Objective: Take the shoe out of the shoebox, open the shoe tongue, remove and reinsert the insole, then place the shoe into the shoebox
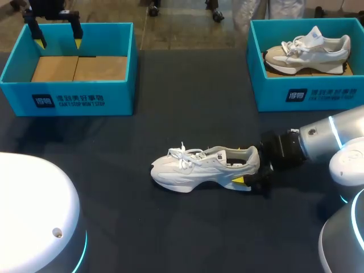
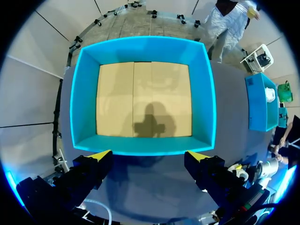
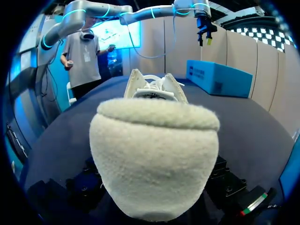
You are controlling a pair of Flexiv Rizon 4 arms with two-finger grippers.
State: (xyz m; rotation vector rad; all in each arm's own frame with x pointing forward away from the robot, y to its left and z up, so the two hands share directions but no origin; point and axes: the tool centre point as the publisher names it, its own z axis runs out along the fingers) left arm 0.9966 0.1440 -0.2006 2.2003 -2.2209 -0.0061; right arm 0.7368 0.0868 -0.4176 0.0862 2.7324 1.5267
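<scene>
Shoe (image 3: 154, 154) out on the desk (image 1: 142, 227), heel-first before our right gripper (image 1: 252, 170)
The pale shoe stands upright at mid-desk, toe toward our left, our right gripper at its heel; whether that gripper grasps it we cannot tell. Our left gripper (image 1: 58, 41) hangs with fingers released above the empty shoebox (image 1: 68, 99) at the far left. We judge the taking-out done and the tongue (image 1: 218, 154) next: the left arm would need to come across and lift it while the heel is steadied
</scene>
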